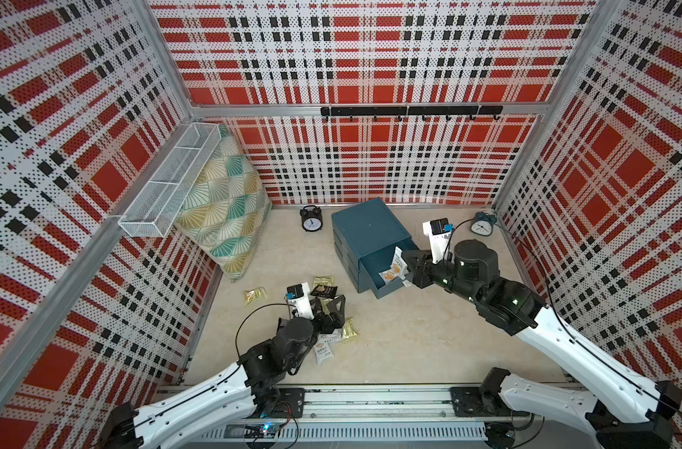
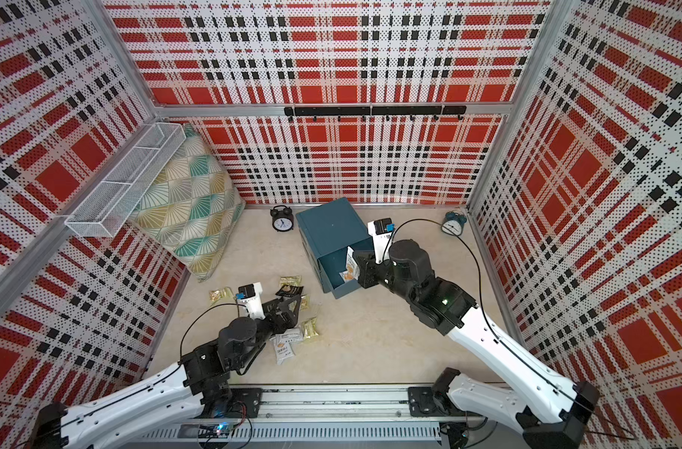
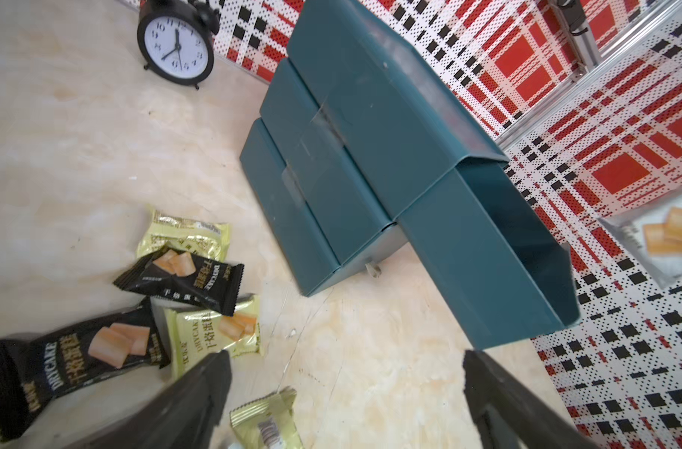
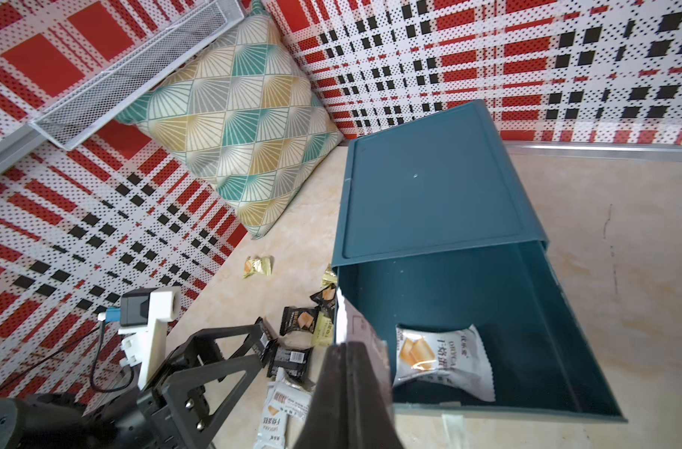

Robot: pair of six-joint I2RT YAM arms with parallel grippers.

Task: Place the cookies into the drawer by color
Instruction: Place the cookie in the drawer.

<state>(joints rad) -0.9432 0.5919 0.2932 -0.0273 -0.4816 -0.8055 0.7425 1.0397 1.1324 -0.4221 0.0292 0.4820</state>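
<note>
The teal drawer cabinet (image 1: pixel 370 229) stands at the back with its top drawer (image 4: pixel 526 311) pulled out. One white cookie packet (image 4: pixel 444 357) lies inside. My right gripper (image 4: pixel 347 350) is shut on another white cookie packet (image 1: pixel 397 256), held upright over the drawer's front edge. Loose cookies lie on the floor: black ones (image 3: pixel 180 276), yellow ones (image 3: pixel 215 330) (image 1: pixel 255 295) and white ones (image 1: pixel 326 348). My left gripper (image 3: pixel 345 361) hangs open over this pile, with bare floor and a yellow packet (image 3: pixel 265 416) in view between its fingers.
A black alarm clock (image 1: pixel 311 219) stands left of the cabinet and a teal clock (image 1: pixel 483 223) in the back right corner. A patterned pillow (image 1: pixel 223 206) leans under a white wire basket (image 1: pixel 168 182) on the left wall. A black hook rail (image 1: pixel 409 110) runs along the back wall.
</note>
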